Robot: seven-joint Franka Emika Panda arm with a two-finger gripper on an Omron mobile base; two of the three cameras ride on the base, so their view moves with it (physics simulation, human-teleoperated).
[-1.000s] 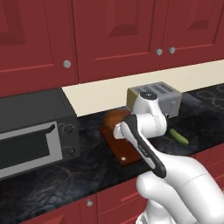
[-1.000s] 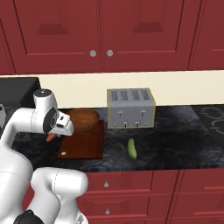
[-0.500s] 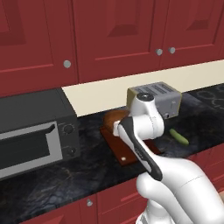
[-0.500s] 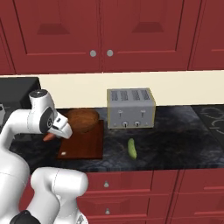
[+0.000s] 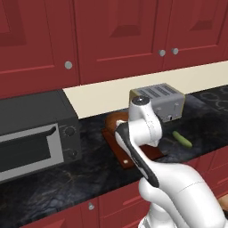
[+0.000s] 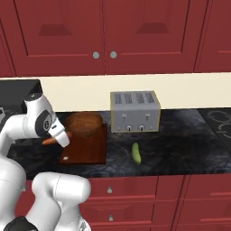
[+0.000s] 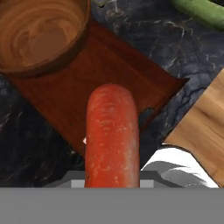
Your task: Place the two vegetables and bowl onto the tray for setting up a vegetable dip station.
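Orange-red carrot (image 7: pixel 112 135) gripped in the claw (image 6: pixel 62 137) above unlabelled wooden tray (image 7: pixel 118 72) beside bowl (image 7: pixel 37 33)

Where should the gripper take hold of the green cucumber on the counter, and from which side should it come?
Grip the cucumber around its middle, coming down from above. It lies flat on the dark counter, with free space on both long sides, so the fingers can probably close across its narrow width. The gripper holds the carrot now.

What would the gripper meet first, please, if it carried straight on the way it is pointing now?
Most likely the tray. The gripper holds the carrot roughly level above the board's bare wood, beside the bowl, so the carrot would probably touch there first. Its height above the tray is unclear.
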